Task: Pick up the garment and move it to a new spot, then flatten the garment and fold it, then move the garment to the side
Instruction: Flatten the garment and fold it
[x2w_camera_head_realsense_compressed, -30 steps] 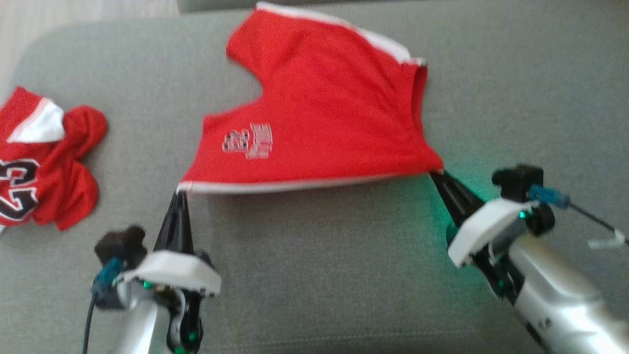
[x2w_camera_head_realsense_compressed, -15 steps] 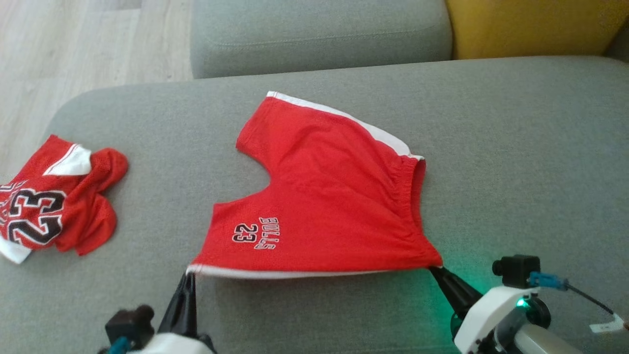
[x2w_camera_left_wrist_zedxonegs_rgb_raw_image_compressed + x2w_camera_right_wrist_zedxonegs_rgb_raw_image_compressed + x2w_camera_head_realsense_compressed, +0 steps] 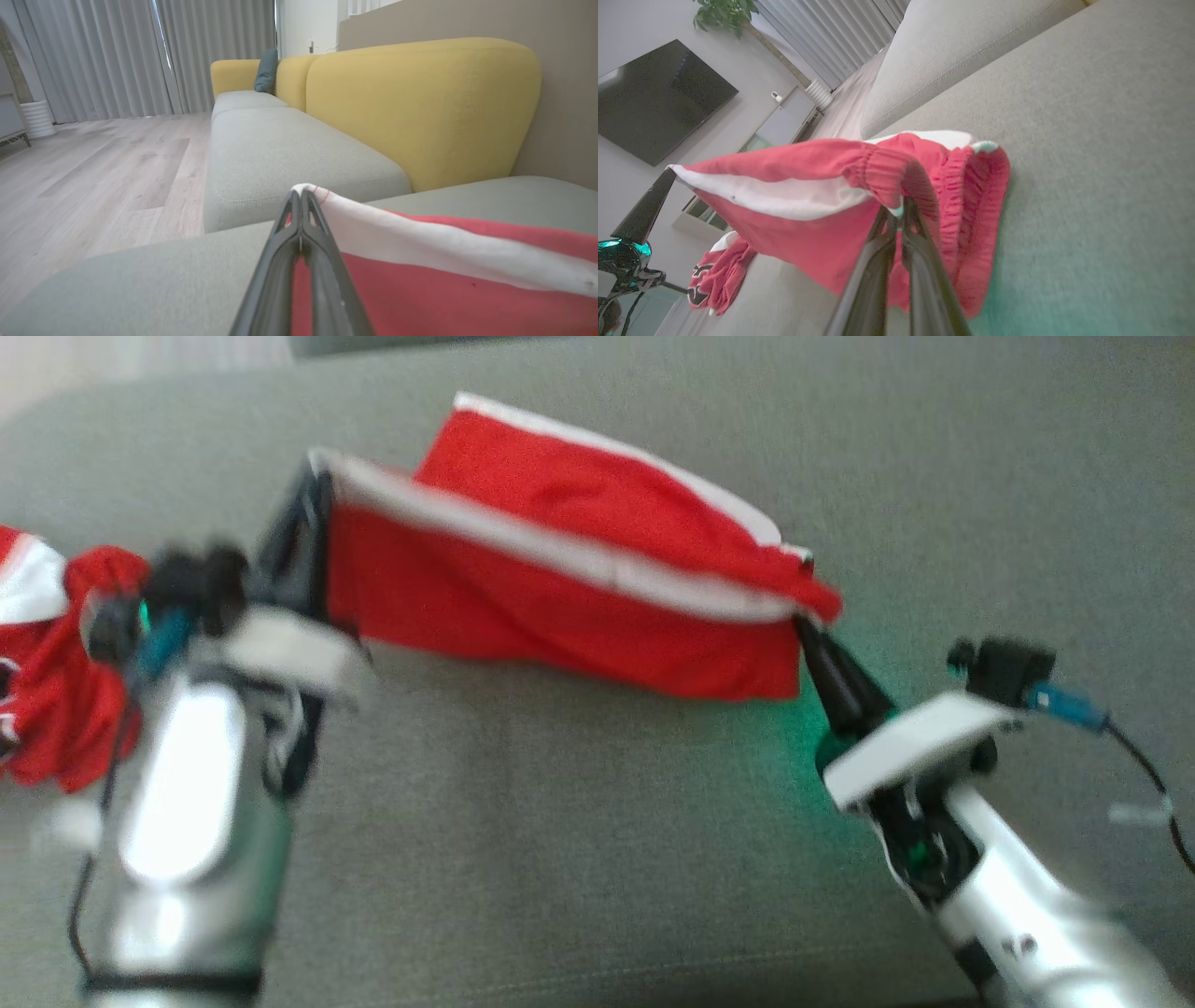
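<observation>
near edge of shorts [image 3: 560, 616] now aloft

The garment [image 3: 560, 616] is soft red knit cloth, matt, with a smooth white band along its edge and a gathered elastic waistband [image 3: 887, 170]. The sofa seat [image 3: 579, 859] is grey woven cloth, matt and slightly coarse; its backrest [image 3: 420, 107] is yellow cloth of like grain. The floor [image 3: 93, 177] is pale wood, satin-smooth. The left tool [image 3: 300, 198] looks like dark matt plastic, the forearm [image 3: 187, 784] glossy silver.
</observation>
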`<state>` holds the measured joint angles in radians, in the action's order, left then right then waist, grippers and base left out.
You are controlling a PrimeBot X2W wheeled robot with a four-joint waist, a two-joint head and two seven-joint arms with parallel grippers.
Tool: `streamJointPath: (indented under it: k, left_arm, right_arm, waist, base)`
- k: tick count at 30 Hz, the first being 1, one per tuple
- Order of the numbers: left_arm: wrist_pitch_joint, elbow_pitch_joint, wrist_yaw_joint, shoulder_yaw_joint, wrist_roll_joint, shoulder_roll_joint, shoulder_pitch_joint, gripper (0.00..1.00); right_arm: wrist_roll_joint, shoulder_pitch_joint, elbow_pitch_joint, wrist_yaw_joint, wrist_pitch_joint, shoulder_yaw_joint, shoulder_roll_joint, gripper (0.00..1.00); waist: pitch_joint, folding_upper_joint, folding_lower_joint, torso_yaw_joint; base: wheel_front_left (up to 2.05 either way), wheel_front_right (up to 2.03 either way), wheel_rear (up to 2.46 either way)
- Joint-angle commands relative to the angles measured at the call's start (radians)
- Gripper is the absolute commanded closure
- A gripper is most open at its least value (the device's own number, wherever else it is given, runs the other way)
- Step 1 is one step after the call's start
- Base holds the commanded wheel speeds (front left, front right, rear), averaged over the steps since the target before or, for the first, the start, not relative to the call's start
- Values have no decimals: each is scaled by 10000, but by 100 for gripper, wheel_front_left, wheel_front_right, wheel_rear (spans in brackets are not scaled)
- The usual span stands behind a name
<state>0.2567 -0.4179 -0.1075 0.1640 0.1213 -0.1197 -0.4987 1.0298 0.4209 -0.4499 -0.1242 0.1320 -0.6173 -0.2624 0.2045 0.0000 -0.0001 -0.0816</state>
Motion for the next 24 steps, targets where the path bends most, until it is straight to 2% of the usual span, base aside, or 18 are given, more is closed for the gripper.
streamJointPath:
  k: [1, 7, 13, 17, 21, 24]
  left_arm:
    - [49, -113, -74, -164, -149, -412, -837, 100]
    - [22, -2101, -198, 490, -308, -931, -3405, 100]
    - [-14, -3435, -225, 1089, -254, -1237, -4924, 100]
    - [-2, -4270, -229, 1567, -127, -1359, -5726, 100]
    - [21, -4917, -228, 1647, -33, -1507, -6201, 100]
    - [39, -5174, -6, 1572, -33, -1572, -6413, 100]
  right_arm:
    - [-117, 407, 140, -65, 166, 7, 171, 100]
    - [-570, 1686, -516, -65, 635, 147, 1013, 100]
    - [-862, 2558, -1120, -65, 981, 343, 1528, 100]
    - [-928, 3053, -1479, -65, 1139, 463, 1789, 100]
    - [-931, 3304, -1705, -65, 1224, 458, 1946, 100]
    - [-896, 3393, -1830, -65, 1256, 432, 2012, 100]
  waist:
    - [791, 0, 1, -410]
    - [1952, 0, 1, -919]
    - [2679, 0, 1, -1302]
    - [3023, 0, 1, -1515]
    - [3166, 0, 1, -1701]
    - [3197, 0, 1, -1792]
  base:
    - [0, 0, 0]
    - [0, 0, 0]
    - [0, 0, 0]
    - [0, 0, 0]
    - [0, 0, 0]
    - [0, 0, 0]
